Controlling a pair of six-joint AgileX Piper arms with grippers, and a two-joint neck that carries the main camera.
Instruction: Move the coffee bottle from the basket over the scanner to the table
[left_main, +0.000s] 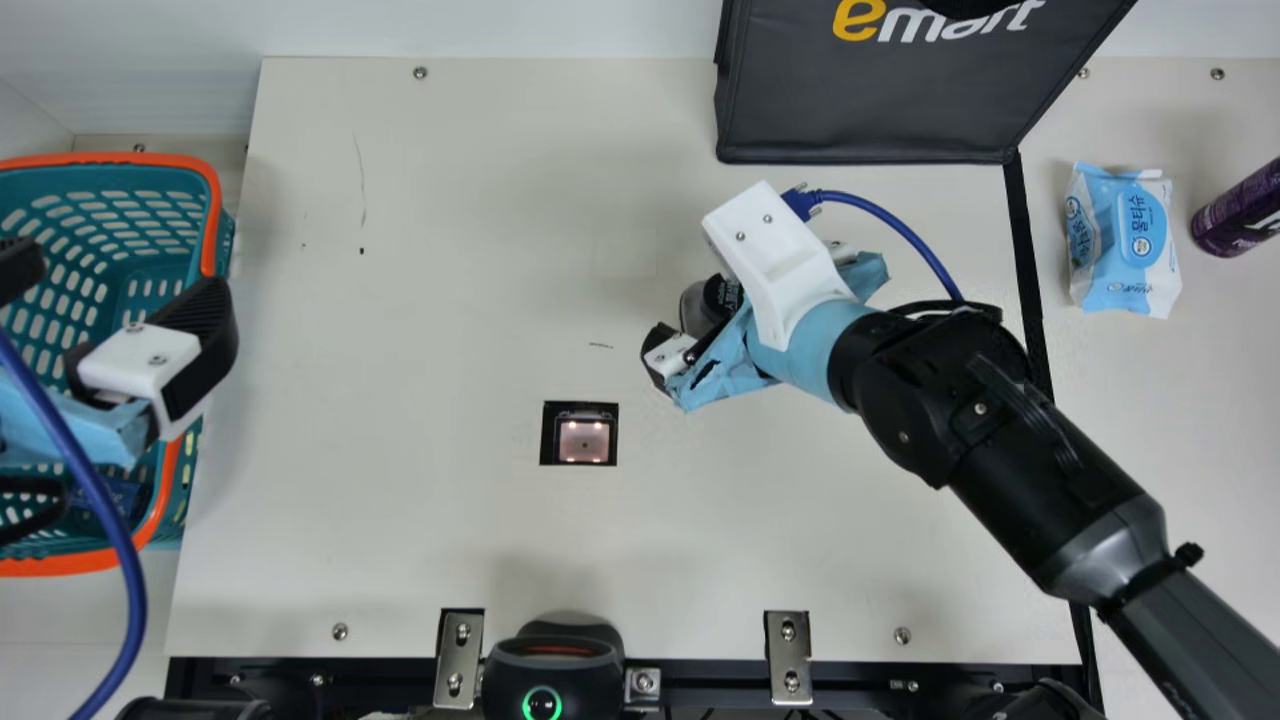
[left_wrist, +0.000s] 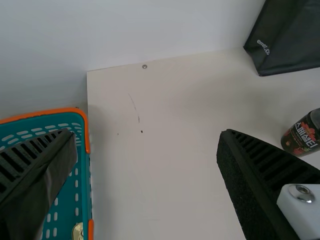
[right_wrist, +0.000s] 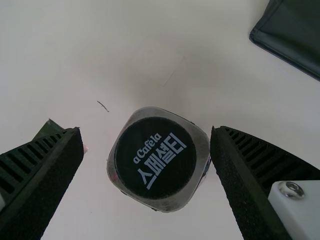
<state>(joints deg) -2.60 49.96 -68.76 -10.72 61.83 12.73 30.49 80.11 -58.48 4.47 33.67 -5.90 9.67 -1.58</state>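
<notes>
One coffee bottle (right_wrist: 202, 147), rounded-square, round dark cap (right_wrist: 155, 157), upright on smooth cream table (left_main: 380, 540) between the opened, ribbed halves of right gripper (left_main: 712, 300); left gripper (left_main: 118, 290), ribbed, spread above perforated, orange-rimmed basket (left_main: 130, 158)

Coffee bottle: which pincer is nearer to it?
Right. The right pincer is open right at the coffee bottle; the left pincer is far off, by the basket.
</notes>
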